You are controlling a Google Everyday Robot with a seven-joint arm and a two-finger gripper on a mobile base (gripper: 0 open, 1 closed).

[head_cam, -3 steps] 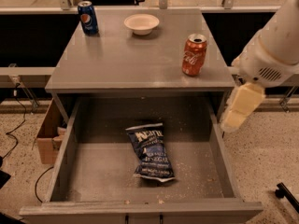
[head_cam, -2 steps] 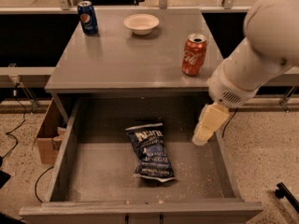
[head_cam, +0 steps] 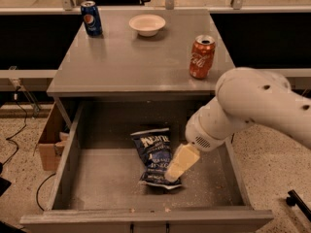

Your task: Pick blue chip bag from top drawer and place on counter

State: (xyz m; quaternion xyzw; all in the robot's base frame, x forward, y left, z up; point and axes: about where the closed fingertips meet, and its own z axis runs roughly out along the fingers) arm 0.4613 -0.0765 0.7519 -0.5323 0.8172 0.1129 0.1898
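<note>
The blue chip bag [head_cam: 155, 154] lies flat on the floor of the open top drawer [head_cam: 92, 178], near its middle, with white lettering facing up. My gripper [head_cam: 176, 168] hangs from the white arm that comes in from the right and sits low over the bag's lower right part, hiding that corner. The counter [head_cam: 131, 57] is the grey cabinet top behind the drawer.
On the counter stand a blue soda can [head_cam: 91, 18] at the back left, a white bowl [head_cam: 147, 24] at the back middle and an orange soda can [head_cam: 201, 56] at the right. A cardboard box [head_cam: 48, 142] sits on the floor to the left of the cabinet.
My arm has swung from the drawer's right side leftward and down into the drawer, until the gripper is over the bag. The bag has not moved.
</note>
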